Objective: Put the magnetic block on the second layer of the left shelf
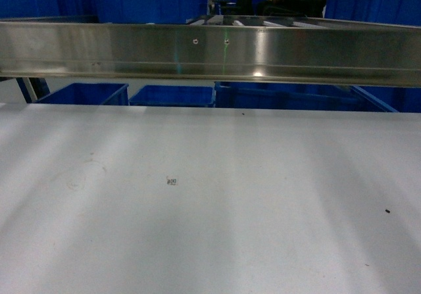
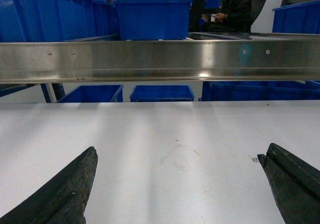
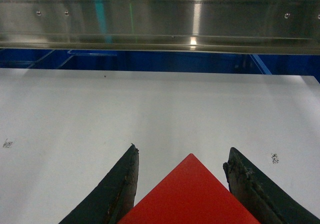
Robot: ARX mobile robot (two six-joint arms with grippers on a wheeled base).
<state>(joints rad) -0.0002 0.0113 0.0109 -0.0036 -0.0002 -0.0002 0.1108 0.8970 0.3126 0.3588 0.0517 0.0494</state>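
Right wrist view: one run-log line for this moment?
right gripper: shut on red magnetic block | left gripper: open, empty | both over white tabletop | steel beam ahead | shelf: not in view

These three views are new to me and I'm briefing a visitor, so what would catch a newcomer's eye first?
The bright red matte cube stands out most, filling the bottom of the right wrist view between the dark fingers of the right hand. Next comes the shiny steel beam spanning the top of every view above the flat white tabletop. Behind it sit large blue plastic bins, and the left hand hangs open and empty.
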